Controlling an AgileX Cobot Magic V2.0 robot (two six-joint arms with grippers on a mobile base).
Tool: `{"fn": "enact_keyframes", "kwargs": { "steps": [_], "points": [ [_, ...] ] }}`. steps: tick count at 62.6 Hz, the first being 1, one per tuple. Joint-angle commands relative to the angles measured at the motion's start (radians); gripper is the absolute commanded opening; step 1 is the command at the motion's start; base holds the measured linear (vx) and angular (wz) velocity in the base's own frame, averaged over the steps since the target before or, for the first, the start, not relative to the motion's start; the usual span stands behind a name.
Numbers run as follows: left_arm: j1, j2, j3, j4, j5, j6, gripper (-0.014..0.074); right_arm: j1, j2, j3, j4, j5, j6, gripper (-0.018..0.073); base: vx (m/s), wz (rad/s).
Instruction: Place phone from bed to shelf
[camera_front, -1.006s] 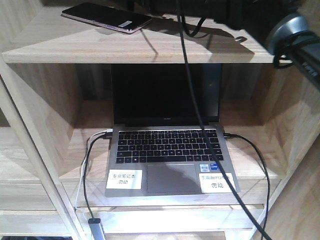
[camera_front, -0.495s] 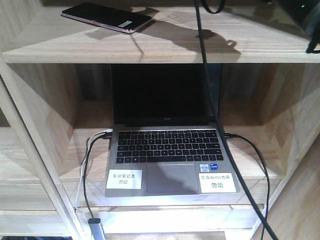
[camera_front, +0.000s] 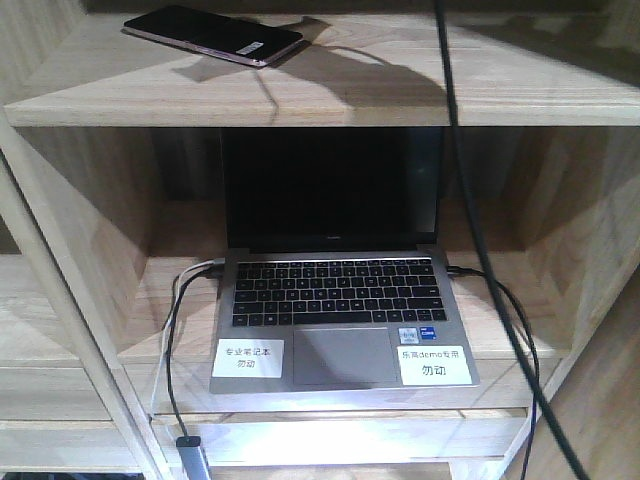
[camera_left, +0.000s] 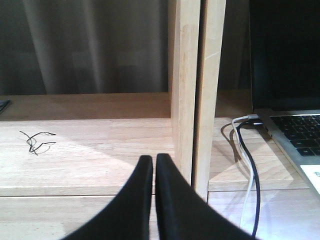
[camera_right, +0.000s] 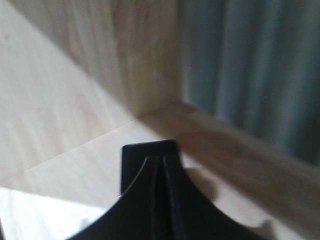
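One phone flat on shelf top plank: thin, stiff, glossy, prob slippery, light; pinch long edges. Left gripper, right gripper both pressed together, empty.

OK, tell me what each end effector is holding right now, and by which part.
Nothing is held. The left end effector and the right end effector are both shut with nothing between their fingers. The phone lies free on the shelf.
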Motion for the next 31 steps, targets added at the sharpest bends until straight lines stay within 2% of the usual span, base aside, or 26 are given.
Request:
{"fn": "enact_keyframes", "kwargs": {
  "steps": [1, 11, 20, 31],
  "points": [
    [0.0, -0.008, 0.007, -0.009, -0.07, 0.0, 0.0001, -0.006, -0.086, 0.016, -0.018, -0.135, 0.02, -0.0005, 0.0, 0.0],
    [0.0, -0.008, 0.007, -0.009, -0.07, 0.0, 0.0001, 0.0, -0.222, 0.266, -0.016, -0.346, -0.032, -0.0005, 0.0, 0.0],
    [0.0, -0.008, 0.007, -0.009, -0.07, 0.0, 0.0001, 0.037, -0.366, 0.498, -0.005, -0.448, -0.141, -0.0005, 0.0, 0.0],
    [0.0, -0.008, 0.007, -0.009, -0.07, 0.0, 0.0001, 0.088, -0.533, 0.735, -0.005, -0.568, -0.156, -0.0005, 0.0, 0.0]
  ]
}}
